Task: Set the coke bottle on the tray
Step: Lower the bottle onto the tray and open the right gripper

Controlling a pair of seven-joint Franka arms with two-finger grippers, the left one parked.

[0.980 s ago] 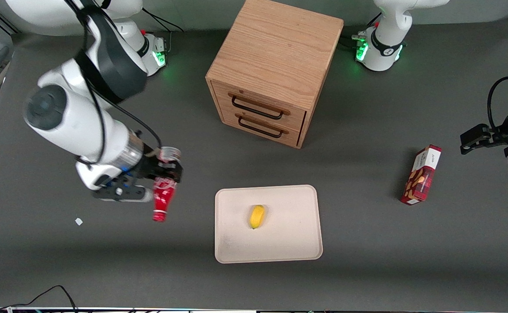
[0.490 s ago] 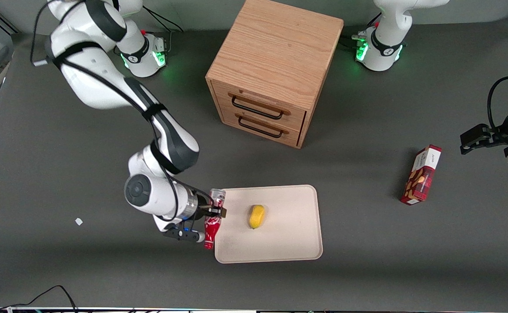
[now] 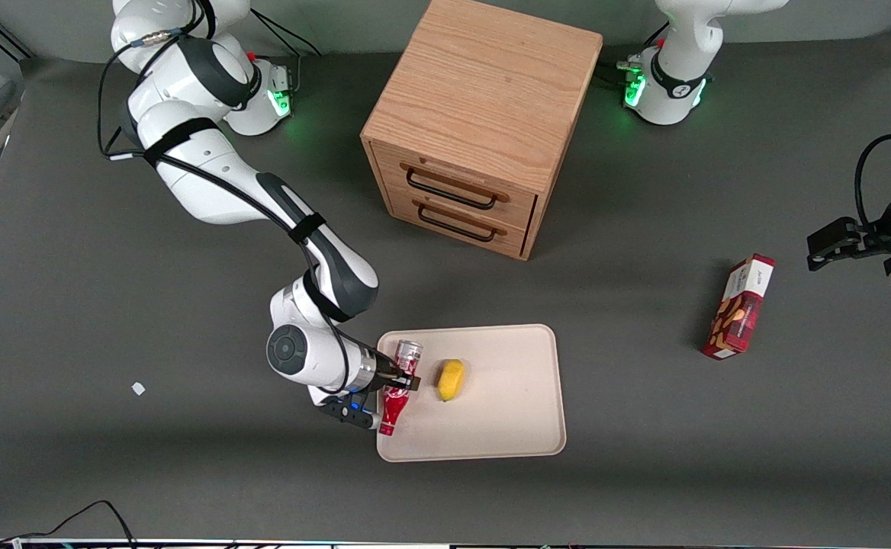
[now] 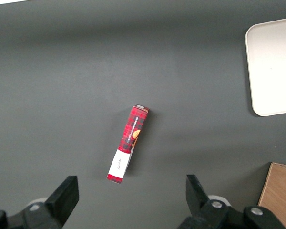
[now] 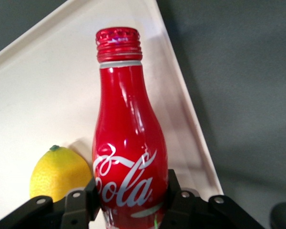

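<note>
My right gripper (image 3: 398,381) is shut on the coke bottle (image 3: 394,404), a slim red bottle with white script, a silver base and a red cap. The bottle (image 5: 126,133) rests tilted on the beige tray (image 3: 506,427), at the tray's end toward the working arm, with its capped neck pointing toward the front of the table. In the right wrist view the gripper (image 5: 129,198) clamps the bottle's body from both sides, and the tray (image 5: 47,81) lies under it.
A yellow lemon (image 3: 451,379) lies on the tray close beside the bottle, also the lemon (image 5: 59,174) by the fingers. A wooden two-drawer cabinet (image 3: 476,122) stands farther back. A red snack box (image 3: 739,306) lies toward the parked arm's end. A small white scrap (image 3: 138,388) lies on the table.
The right arm has carried the bottle sideways from the open table toward the tray; the bottle now rests on the tray's end near the lemon.
</note>
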